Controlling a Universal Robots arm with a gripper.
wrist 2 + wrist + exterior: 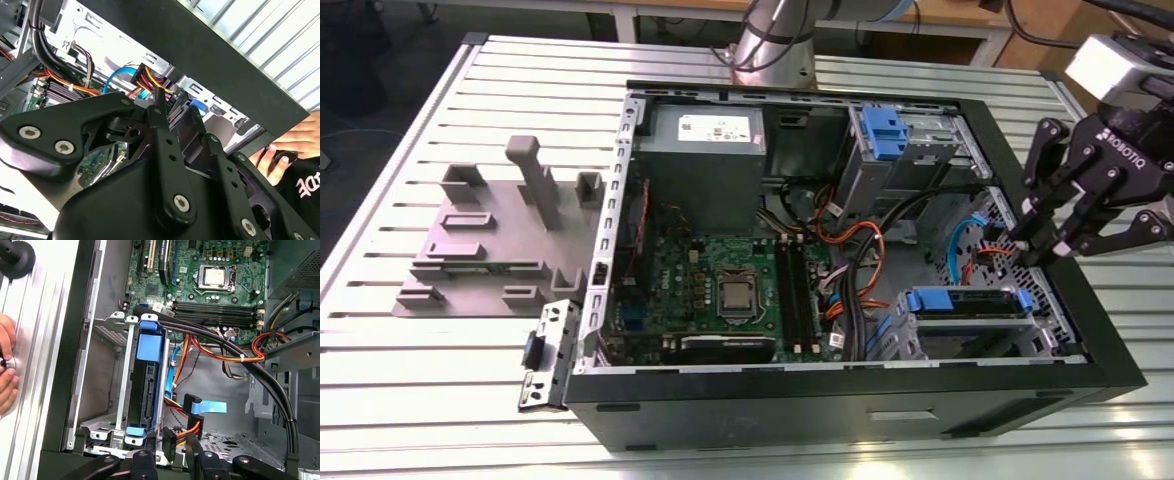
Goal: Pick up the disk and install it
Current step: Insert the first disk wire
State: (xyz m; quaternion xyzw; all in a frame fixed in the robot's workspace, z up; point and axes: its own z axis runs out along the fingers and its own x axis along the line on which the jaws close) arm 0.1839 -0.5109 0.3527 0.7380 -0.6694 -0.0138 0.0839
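Exterior view: an open computer case (854, 395) lies on its side mid worktop (400, 400), which is slatted metal. In the case are a motherboard (720, 280), a grey power supply (704, 135) at a far corner, and a blue latch piece (887, 130) along the far edge. The disk (963, 302) sits in the drive cage (1041, 335) at the case's near corner, on the exterior view's right. The gripper (1054, 250) hangs over the case edge on that same side, near the disk but apart from it, with fingers apart and nothing held. A grey fixture block (494, 240) stands on the worktop at the exterior view's left, and the arm base (774, 40) is by the far edge. First wrist view: the disk stands on edge inside the cage with its blue rail showing. Orange and black cables (225, 352) run just beside it. A person's hand (6, 365) rests on the worktop outside the case wall. Second wrist view: the black finger links (167, 165) are close up, with cables and cage metal behind them, and the hand lies beyond the case wall.
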